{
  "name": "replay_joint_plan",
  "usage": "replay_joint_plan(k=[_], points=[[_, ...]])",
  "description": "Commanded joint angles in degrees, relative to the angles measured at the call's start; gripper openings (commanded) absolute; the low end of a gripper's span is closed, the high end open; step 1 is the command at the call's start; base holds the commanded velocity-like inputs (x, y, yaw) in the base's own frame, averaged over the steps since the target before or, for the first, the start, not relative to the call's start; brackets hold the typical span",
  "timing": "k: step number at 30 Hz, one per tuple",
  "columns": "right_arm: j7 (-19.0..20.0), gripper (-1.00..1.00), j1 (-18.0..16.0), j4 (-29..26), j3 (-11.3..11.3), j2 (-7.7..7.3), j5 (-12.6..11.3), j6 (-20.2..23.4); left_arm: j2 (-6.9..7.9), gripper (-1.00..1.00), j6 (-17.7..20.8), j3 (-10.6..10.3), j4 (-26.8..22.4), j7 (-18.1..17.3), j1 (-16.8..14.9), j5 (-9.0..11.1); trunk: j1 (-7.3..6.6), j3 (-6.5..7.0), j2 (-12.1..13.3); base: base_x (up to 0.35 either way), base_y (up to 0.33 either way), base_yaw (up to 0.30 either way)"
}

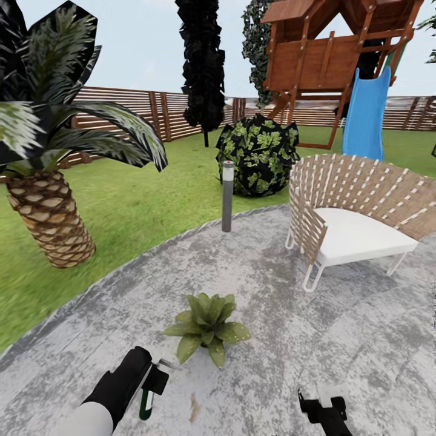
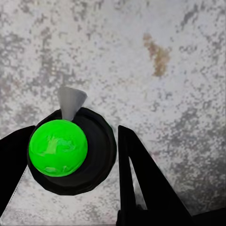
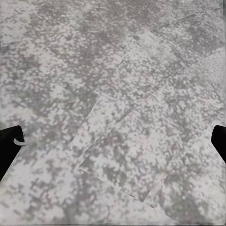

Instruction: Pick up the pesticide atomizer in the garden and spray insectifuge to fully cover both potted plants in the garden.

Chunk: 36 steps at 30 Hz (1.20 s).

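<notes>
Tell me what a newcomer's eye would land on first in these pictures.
The blue slide under the wooden play tower at the far right of the lawn, then the big palm at the left. Nearer, a potted plant sits on the grey patio in front of the robot, and the left gripper is shut on the atomizer with its vivid green cap.

Low in the frame, the potted plant (image 1: 208, 327) has green leaves with pale speckles, on a patio (image 1: 339, 339) mottled grey and white with a brown stain (image 1: 194, 407). At right, the chair (image 1: 357, 209) is tan weave with a white cushion; above it the slide (image 1: 366, 115) is blue. The sprayer (image 2: 66, 149) is black with a bright green cap.
</notes>
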Motion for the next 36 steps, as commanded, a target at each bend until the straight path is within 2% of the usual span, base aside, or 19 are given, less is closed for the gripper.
replay_joint_plan(k=[1,12,17,21,22,24,26,30,36], points=[[-0.2,1.0,-0.1,0.1,0.5,0.0,-0.4,-0.2,0.02,-1.0,0.1,-0.1,0.2,-0.5,0.0,-0.6,-0.01,-0.01,0.0,0.0,0.294,-0.242],[-0.2,1.0,0.0,0.1,0.5,0.0,-0.4,-0.2,-0.13,-1.0,0.1,-0.1,0.6,-0.5,-0.1,-0.7,-0.01,0.38,0.0,0.0,0.269,-0.243],[-0.2,1.0,-0.1,0.1,0.5,0.0,-0.4,-0.2,-0.13,-1.0,0.1,-0.1,0.6,-0.5,0.0,-0.7,-0.01,0.54,0.0,0.0,0.025,-0.244],[-0.2,1.0,-0.1,0.1,0.5,0.0,-0.4,-0.2,0.49,-1.0,0.2,-0.1,1.9,-0.5,0.1,-0.8,-0.01,0.66,0.0,0.0,0.001,-0.237],[-0.2,1.0,0.0,0.1,0.5,0.0,-0.4,-0.2,0.76,-1.0,0.2,-0.1,2.3,-0.5,0.2,-1.1,-0.01,0.67,0.0,0.0,0.0,-0.15],[-0.2,1.0,-0.1,0.1,0.5,0.0,-0.4,-0.2,1.31,-1.0,0.2,0.0,3.2,-0.6,0.2,-3.9,-0.01,0.69,0.0,0.0,0.0,-0.043],[-0.2,1.0,0.0,0.1,0.5,0.0,-0.4,-0.2,1.33,-1.0,0.2,0.0,3.4,-0.6,0.2,-4.8,-0.01,0.69,0.0,0.0,0.0,-0.012],[-0.3,1.0,0.0,0.1,0.5,-0.02,-0.4,-0.2,1.27,-1.0,0.1,0.0,3.4,-0.7,0.2,-5.1,-0.01,0.69,0.0,0.0,0.07,-0.002],[-0.3,1.0,0.0,0.1,0.5,-0.01,-0.4,-0.2,1.04,-1.0,0.1,0.0,3.4,-1.1,0.2,-5.0,-0.01,0.69,0.0,0.0,0.277,0.0]])
